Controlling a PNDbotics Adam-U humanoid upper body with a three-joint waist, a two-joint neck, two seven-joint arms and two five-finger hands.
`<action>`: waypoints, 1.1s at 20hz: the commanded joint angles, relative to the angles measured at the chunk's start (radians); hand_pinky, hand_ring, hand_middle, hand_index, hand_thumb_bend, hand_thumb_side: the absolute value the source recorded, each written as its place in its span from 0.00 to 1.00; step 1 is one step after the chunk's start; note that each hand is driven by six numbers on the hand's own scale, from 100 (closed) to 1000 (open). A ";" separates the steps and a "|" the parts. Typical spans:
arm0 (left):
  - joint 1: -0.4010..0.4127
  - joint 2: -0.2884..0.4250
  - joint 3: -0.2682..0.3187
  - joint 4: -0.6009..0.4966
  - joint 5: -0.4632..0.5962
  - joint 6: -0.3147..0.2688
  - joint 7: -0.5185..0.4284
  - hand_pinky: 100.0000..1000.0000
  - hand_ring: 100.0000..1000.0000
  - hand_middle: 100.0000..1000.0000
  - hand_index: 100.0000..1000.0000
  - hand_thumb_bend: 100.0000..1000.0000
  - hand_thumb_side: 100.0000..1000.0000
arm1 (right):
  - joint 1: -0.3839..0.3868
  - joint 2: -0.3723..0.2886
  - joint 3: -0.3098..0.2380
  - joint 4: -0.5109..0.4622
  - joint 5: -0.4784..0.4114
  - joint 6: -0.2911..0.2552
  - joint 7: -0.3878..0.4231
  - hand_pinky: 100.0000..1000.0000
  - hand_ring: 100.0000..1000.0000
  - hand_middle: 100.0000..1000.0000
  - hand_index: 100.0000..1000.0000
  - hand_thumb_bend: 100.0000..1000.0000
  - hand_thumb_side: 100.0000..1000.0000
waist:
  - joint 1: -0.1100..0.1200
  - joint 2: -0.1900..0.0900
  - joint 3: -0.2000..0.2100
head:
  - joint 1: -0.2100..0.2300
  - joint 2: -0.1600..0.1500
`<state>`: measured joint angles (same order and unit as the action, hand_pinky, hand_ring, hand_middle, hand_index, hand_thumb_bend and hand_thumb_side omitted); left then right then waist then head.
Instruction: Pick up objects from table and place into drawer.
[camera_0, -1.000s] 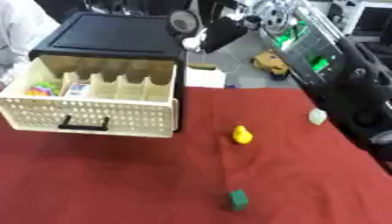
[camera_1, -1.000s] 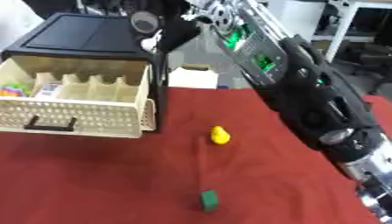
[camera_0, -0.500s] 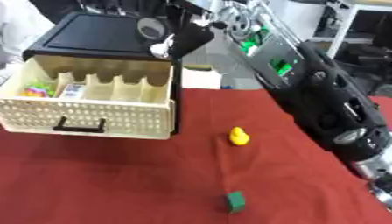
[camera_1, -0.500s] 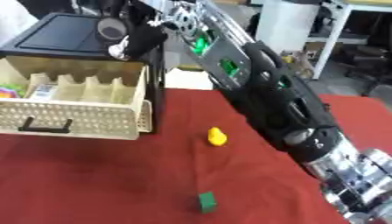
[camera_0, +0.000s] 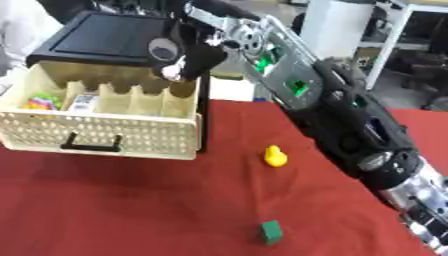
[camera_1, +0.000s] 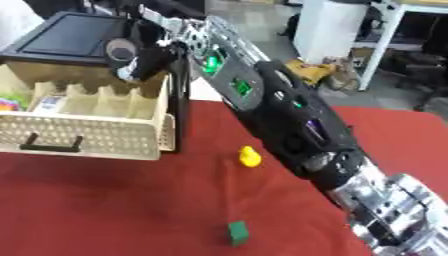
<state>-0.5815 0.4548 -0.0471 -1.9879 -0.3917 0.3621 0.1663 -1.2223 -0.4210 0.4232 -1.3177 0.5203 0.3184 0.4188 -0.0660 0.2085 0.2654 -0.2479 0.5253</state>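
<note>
I am reaching my right hand (camera_0: 179, 55), fingers curled on a black roll of tape, over the right end of the open cream perforated plastic drawer (camera_0: 105, 131), lining it up above a compartment before letting go.

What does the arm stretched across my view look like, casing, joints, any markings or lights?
The right arm is a bulky black casing running from the lower right corner up toward the drawer. Silver metal joint parts show near the lower right and again near the top. Green lit patches sit in openings on the upper section. The right hand is black and holds a black roll of tape with a grey core. The left arm is not in view.
</note>
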 joint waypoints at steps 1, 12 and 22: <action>-0.020 0.007 0.005 -0.012 0.003 -0.002 0.000 0.00 0.00 0.00 0.65 0.25 1.00 | -0.023 -0.006 -0.007 0.003 0.010 -0.006 -0.001 0.57 0.52 0.32 0.56 0.35 0.26 | 0.005 -0.014 0.000 | 0.002 -0.010; -0.020 0.005 0.005 -0.012 0.004 -0.002 0.001 0.00 0.00 0.00 0.65 0.25 1.00 | -0.022 -0.002 -0.015 0.012 0.017 -0.010 0.008 0.61 0.64 0.50 0.73 0.45 0.42 | 0.004 -0.015 -0.003 | 0.006 -0.007; -0.019 0.006 0.005 -0.012 0.001 0.000 -0.001 0.00 0.00 0.00 0.65 0.25 1.00 | -0.028 -0.009 -0.041 -0.011 0.004 0.005 -0.022 0.61 0.63 0.49 0.72 0.45 0.44 | 0.004 -0.017 -0.009 | 0.011 -0.008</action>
<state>-0.5818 0.4468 -0.0470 -1.9879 -0.3887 0.3621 0.1663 -1.2230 -0.4155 0.3999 -1.3088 0.5292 0.3211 0.4055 -0.0698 0.2101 0.2578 -0.2386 0.5253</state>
